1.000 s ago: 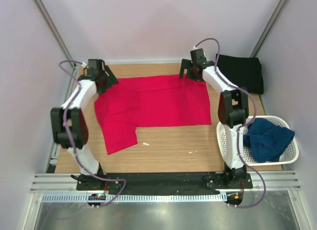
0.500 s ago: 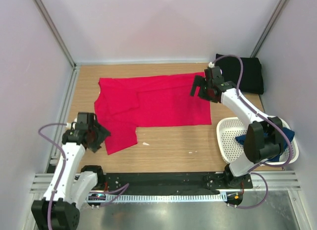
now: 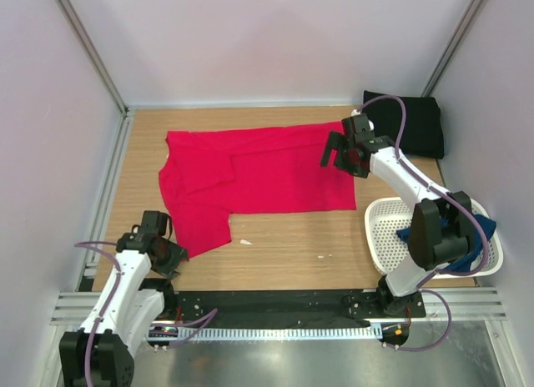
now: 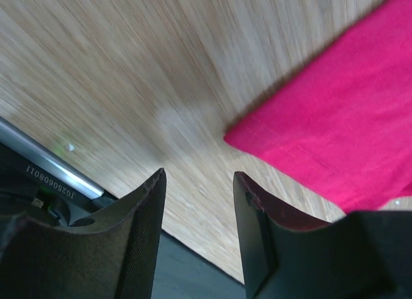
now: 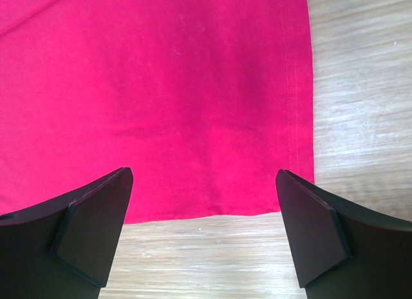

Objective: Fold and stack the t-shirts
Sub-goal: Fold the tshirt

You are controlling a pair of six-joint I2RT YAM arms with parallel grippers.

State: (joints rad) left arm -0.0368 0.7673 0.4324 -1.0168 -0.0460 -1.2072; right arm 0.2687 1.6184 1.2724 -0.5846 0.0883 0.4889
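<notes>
A bright red t-shirt [image 3: 267, 170] lies spread flat on the wooden table, one flap reaching toward the front left. My left gripper [image 3: 167, 255] hovers low beside that flap's near corner. In the left wrist view its jaws [image 4: 196, 183] stand partly open over bare wood with nothing between them, and the red corner [image 4: 341, 112] lies just ahead. My right gripper [image 3: 338, 153] hangs wide open over the shirt's right side; the right wrist view shows the red hem corner [image 5: 193, 106] ahead of its jaws [image 5: 205, 176]. A folded black t-shirt [image 3: 409, 124] lies at the back right. A navy t-shirt [image 3: 484, 227] sits in the basket.
The white perforated basket [image 3: 375, 237] stands at the right front, partly hidden by the right arm. Two small pale scraps [image 3: 245, 242] lie on the wood in front of the red shirt. Walls and metal posts close in the table on three sides.
My left arm swung from the back left corner down to the front left, and its jaws narrowed. My right gripper came from the shirt's back edge toward its right side.
</notes>
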